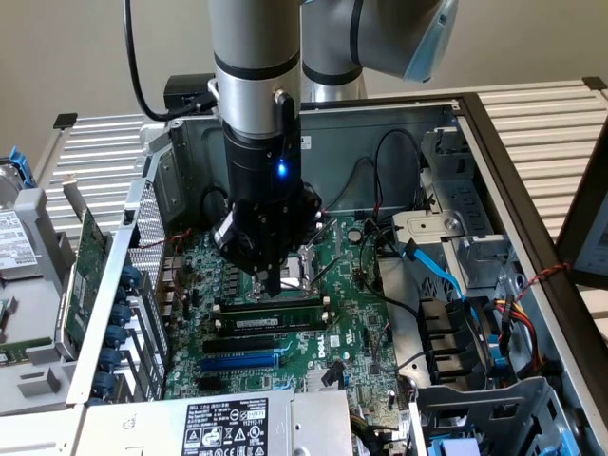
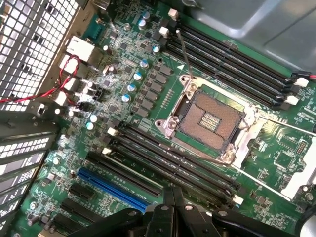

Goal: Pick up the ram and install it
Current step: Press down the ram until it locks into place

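Ram (image 1: 269,313) seated flat — lengthwise along slot.

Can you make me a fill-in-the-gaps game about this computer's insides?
The motherboard is coloured ___.
Among the long black slots, one slot is ___.
The thin wire by the metal grille is ___.

Missing words: green, blue, red.

Green ram (image 1: 269,313) seated in slot
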{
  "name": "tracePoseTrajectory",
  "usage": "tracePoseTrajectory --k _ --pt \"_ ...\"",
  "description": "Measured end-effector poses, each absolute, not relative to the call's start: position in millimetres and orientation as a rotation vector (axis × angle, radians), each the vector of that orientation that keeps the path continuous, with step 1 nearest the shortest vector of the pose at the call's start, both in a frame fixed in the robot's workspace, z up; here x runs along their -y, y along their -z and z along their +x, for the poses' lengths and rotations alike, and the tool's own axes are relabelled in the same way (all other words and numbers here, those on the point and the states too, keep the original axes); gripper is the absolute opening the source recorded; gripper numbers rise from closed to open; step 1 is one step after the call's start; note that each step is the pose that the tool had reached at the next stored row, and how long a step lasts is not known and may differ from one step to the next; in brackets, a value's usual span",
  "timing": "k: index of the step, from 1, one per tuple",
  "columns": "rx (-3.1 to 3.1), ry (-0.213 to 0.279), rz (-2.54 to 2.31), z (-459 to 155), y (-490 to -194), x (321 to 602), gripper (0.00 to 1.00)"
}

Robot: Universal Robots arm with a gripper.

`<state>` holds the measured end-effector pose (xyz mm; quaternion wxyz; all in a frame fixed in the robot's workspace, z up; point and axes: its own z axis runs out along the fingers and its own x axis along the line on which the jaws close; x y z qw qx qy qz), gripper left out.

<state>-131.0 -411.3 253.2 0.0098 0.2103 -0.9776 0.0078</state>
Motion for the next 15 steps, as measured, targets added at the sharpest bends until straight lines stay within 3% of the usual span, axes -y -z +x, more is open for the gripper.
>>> tracePoseTrajectory --k 15 --pt "3.105 -0.022 0.308 -131.0 -253.2 411.3 0.11"
